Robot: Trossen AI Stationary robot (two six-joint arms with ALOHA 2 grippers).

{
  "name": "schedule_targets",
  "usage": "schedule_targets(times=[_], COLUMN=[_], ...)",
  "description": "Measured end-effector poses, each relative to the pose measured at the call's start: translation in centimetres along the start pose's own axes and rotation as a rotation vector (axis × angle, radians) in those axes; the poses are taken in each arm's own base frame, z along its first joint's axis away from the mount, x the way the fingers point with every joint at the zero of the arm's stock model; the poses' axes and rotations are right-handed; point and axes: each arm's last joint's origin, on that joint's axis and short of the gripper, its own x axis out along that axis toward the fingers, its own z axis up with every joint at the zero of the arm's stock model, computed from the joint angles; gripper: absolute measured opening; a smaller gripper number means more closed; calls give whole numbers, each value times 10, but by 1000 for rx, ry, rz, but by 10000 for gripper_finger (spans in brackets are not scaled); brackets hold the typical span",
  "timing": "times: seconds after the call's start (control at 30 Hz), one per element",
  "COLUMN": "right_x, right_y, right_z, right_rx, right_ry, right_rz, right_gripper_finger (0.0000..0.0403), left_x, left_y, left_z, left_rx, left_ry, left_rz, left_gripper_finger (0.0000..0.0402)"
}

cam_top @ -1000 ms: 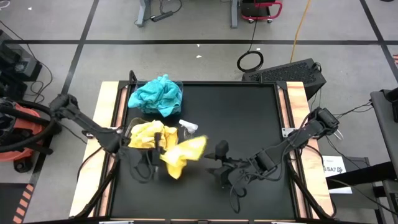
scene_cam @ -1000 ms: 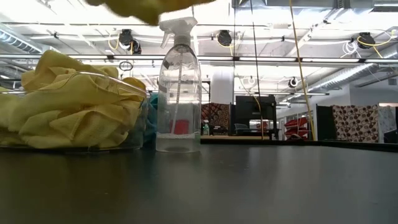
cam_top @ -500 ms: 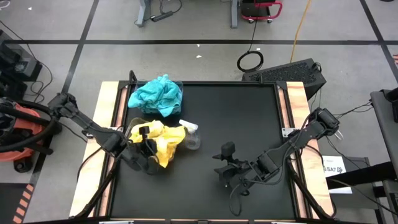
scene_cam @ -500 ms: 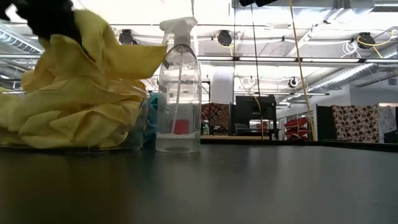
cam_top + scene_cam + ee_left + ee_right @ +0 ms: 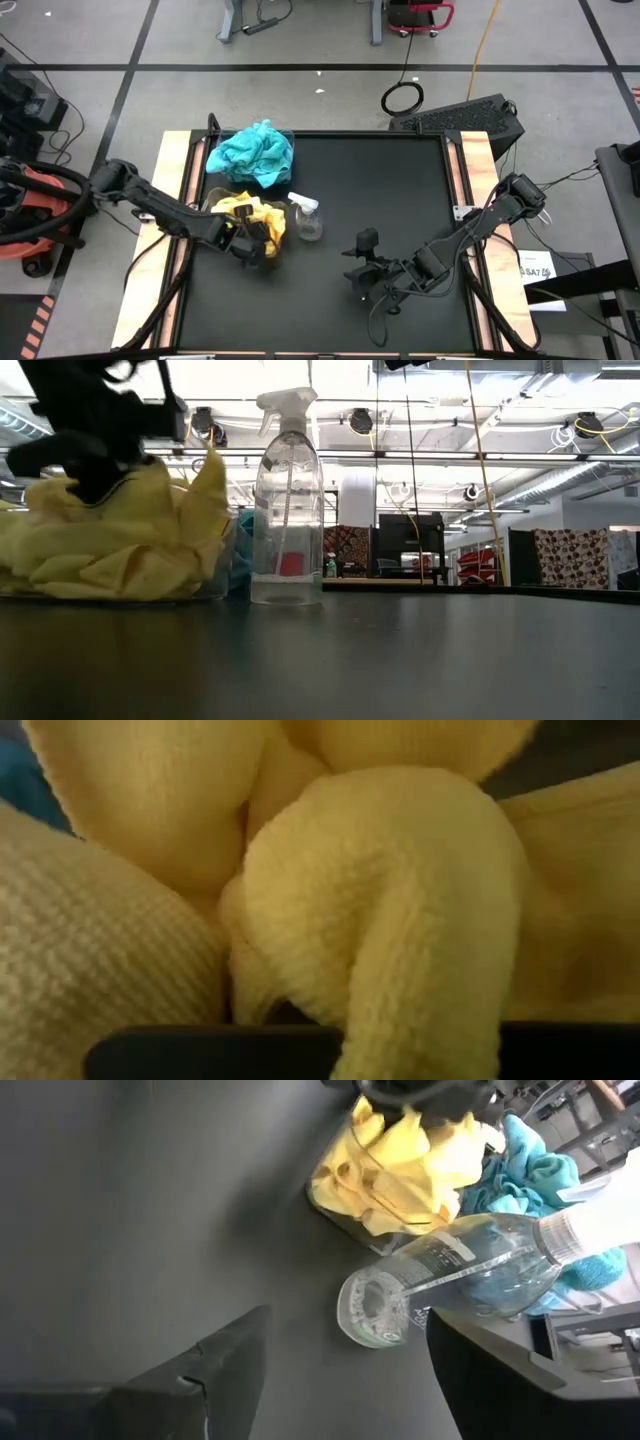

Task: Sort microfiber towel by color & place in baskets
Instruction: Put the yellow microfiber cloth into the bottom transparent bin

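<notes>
A heap of yellow microfiber towels [image 5: 247, 214] fills the nearer clear basket [image 5: 226, 572] at the table's left. Teal towels [image 5: 252, 152] fill the farther basket [image 5: 291, 139]. My left gripper [image 5: 257, 243] points steeply down over the near right part of the yellow heap, shut on one yellow towel [image 5: 380, 910]. In the low view it is the dark shape [image 5: 98, 475] above the heap. My right gripper [image 5: 362, 264] hovers open over the table's middle, right of the heap, with nothing between its fingers [image 5: 215, 1375]. My left gripper pinches a bunched fold of the yellow towel [image 5: 400, 1005] between its two fingers, coming from above and slanting down. The towel sits slack on the yellow heap in the basket, with one corner [image 5: 208, 475] sticking up beside the gripper.
A clear spray bottle [image 5: 308, 218] stands upright just right of the yellow basket, between the two grippers; the right wrist view shows it [image 5: 450, 1275] close ahead. Bare dark tabletop [image 5: 400, 180] lies to the right and far right. Wooden rails edge the table's left and right sides.
My left gripper has carried the yellow towel from above the table's middle toward the left edge and down onto the yellow heap, tipping to point steeply down. The towel, hanging spread out before, now lies bunched on the heap.
</notes>
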Motion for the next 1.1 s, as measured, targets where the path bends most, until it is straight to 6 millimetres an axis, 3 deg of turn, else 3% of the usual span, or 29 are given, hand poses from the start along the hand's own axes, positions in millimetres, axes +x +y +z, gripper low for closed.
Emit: schedule_targets(times=[0.27, 0.53, 0.63, 0.93, 1.1], right_x=[0, -1, -1, -3, -3], right_y=[1, 3, 3, 5, 5], right_z=[0, 0, -1, -1, -1], right_rx=[27, 35, 36, 35, 36], right_ry=[1, 1, 7, 4, 3], right_rz=[46, 51, 51, 55, 55], right_gripper_finger=[258, 258, 258, 258, 258], left_x=[25, 22, 15, -23, -49], left_y=[6, 10, 11, 12, 14], left_z=[7, 9, 12, 27, 35], left_rx=[-58, -85, -86, -66, -71], left_ry=[122, 118, 111, 75, 34], left_rz=[-60, -87, -92, -145, -194], left_gripper_finger=[20, 29, 64, 224, 268])
